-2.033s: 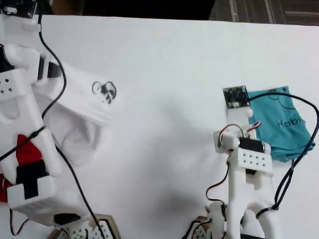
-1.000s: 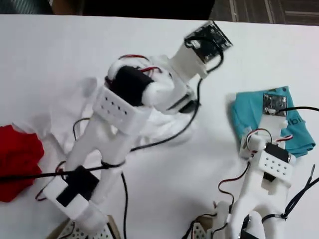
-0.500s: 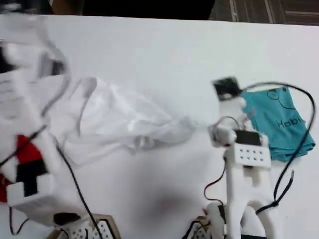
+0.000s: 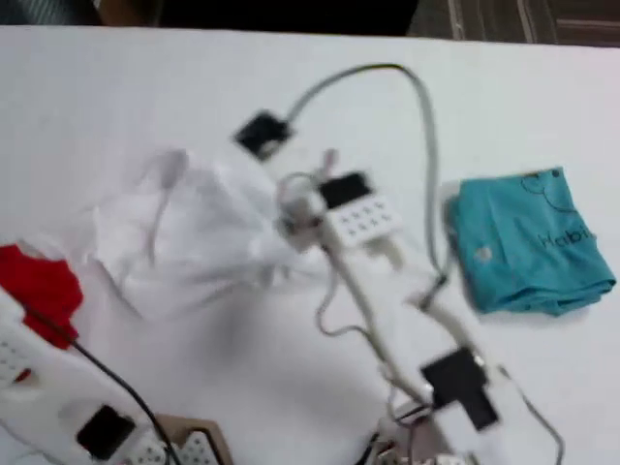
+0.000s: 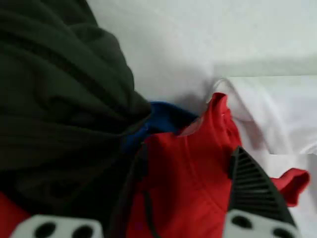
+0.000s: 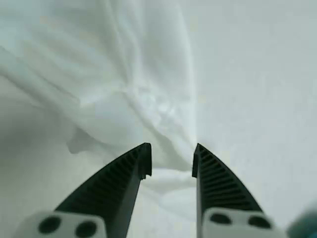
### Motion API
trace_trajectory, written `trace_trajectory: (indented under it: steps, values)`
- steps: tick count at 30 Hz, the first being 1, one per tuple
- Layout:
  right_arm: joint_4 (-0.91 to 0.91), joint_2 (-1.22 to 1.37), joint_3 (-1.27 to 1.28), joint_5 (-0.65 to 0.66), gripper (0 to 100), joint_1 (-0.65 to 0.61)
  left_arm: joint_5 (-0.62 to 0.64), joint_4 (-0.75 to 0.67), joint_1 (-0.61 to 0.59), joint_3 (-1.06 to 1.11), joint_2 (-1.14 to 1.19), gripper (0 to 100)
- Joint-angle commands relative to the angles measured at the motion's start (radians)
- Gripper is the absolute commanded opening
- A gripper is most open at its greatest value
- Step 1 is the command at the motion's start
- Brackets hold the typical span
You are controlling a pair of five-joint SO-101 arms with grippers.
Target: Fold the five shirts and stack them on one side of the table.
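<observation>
Table [image 4: 320,87]: white, dark floor beyond.
White shirt [image 4: 194,232]: lay crumpled left of centre.
Right claw [image 6: 171,153]: jaws apart, just above it.
Teal shirt [image 4: 528,242]: folded at right.
Left claw [image 5: 190,163]: above red shirt [image 4: 39,286] at left edge, grip unclear.

Crumpled red fabric shirt [image 4: 39,286] runs off the high view's edge, its lower part under the white plastic left arm [image 4: 39,373]. Beneath a cropped dark olive cloth heap [image 5: 54,99], a blue garment [image 5: 166,116] barely shows.
</observation>
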Motion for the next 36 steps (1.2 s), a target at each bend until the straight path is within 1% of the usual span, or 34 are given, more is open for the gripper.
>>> trace_trajectory:
  steps: [1,7,13,17,18,20,21,23,26,29,31,33,36]
  values:
    - [0.012,0.151,-0.158,0.009,14.5,-0.081,-0.025,-0.020,-0.071,-0.002,0.018,28]
    - [0.064,0.424,-0.350,0.009,14.5,-0.159,-0.034,-0.026,-0.126,-0.001,0.040,28]
    - [0.163,0.604,-0.546,0.009,14.5,-0.157,-0.043,-0.026,-0.129,0.001,0.038,28]
    - [0.232,0.668,-0.674,0.009,13.4,-0.107,-0.043,-0.026,-0.123,0.004,0.040,28]
    - [0.245,0.676,-0.704,0.009,10.8,-0.087,-0.043,-0.026,-0.120,0.004,0.040,28]
    - [0.266,0.688,-0.766,0.009,2.4,-0.039,-0.043,-0.026,-0.114,0.005,0.040,28]
    - [0.282,0.691,-0.792,0.008,1.3,-0.012,-0.043,-0.026,-0.114,0.005,0.040,28]
    - [0.312,0.691,-0.838,0.002,3.3,0.045,-0.043,-0.026,-0.107,0.002,0.040,28]
    - [0.351,0.688,-0.899,0.002,2.0,0.136,-0.043,-0.026,-0.101,0.004,0.040,28]
    - [0.421,0.688,-0.953,0.002,2.4,0.176,-0.043,-0.026,-0.086,0.005,0.040,28]
    - [0.487,0.688,-0.977,0.003,2.4,0.147,-0.041,-0.026,-0.071,0.005,0.040,28]
    - [0.530,0.688,-0.997,0.008,2.5,0.084,-0.040,-0.026,-0.060,0.005,0.040,28]
    - [0.536,0.688,-1.023,0.009,6.3,-0.019,-0.040,-0.035,-0.060,0.005,0.040,28]
